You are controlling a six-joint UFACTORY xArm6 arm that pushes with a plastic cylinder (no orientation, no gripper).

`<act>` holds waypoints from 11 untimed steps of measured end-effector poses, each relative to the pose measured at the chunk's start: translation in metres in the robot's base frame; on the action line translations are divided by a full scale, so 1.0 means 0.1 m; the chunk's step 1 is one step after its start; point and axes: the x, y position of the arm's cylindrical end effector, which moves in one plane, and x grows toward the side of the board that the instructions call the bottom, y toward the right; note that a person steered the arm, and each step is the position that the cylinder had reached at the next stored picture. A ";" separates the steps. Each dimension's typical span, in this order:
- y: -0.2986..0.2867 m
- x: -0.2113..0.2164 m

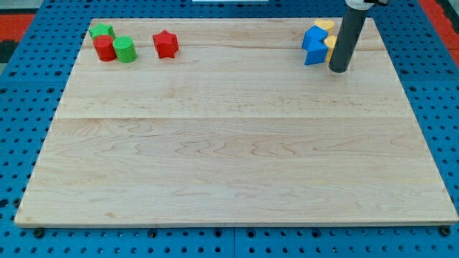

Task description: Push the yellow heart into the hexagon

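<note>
Two yellow blocks sit at the view's top right. One [325, 25] lies at the board's top edge. The other [330, 43] is partly hidden behind my rod, and I cannot tell either one's shape. Two blue blocks [313, 36] [315, 52] touch them on the left. My tip [339, 70] rests on the board just right of the lower blue block and just below the lower yellow block. I cannot tell if it touches them.
At the view's top left stand a green star [102, 31], a red block [105, 48], a green cylinder [124, 49] and a red star [165, 44]. The wooden board [229, 143] lies on a blue pegboard.
</note>
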 end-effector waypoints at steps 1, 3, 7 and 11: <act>0.31 0.00; 0.58 -1.11; -0.12 -1.38; 0.01 -0.39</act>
